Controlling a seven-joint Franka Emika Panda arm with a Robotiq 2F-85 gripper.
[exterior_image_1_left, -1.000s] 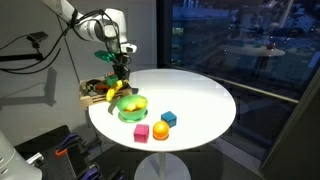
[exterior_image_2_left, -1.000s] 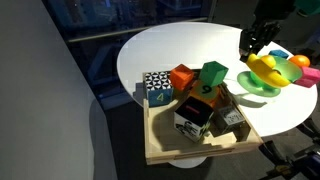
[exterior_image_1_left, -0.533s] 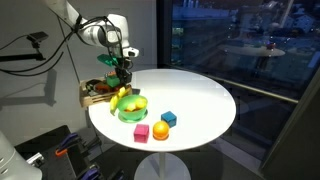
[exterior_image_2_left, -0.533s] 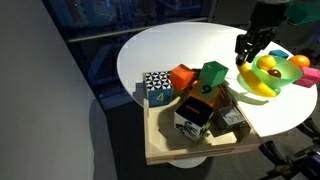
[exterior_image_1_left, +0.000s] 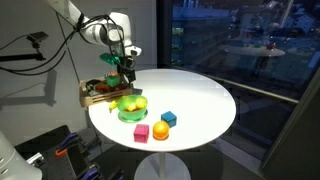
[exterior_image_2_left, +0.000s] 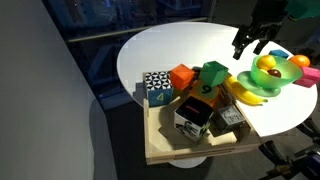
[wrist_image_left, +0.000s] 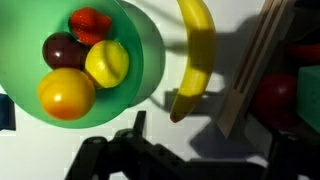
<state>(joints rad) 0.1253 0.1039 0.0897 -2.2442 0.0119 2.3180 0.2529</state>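
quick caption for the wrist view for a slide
Open gripper above a banana lying beside a green bowl of fruit on the white table.

Yellow banana (wrist_image_left: 197, 55) beside green bowl (wrist_image_left: 152, 62)

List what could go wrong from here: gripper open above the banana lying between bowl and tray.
1. The banana lies in a narrow gap between the green bowl and the wooden tray. If the open gripper comes down there, a finger could clip either one.
2. The bowl is piled with fruit, so a nudge to its rim might tip some out.
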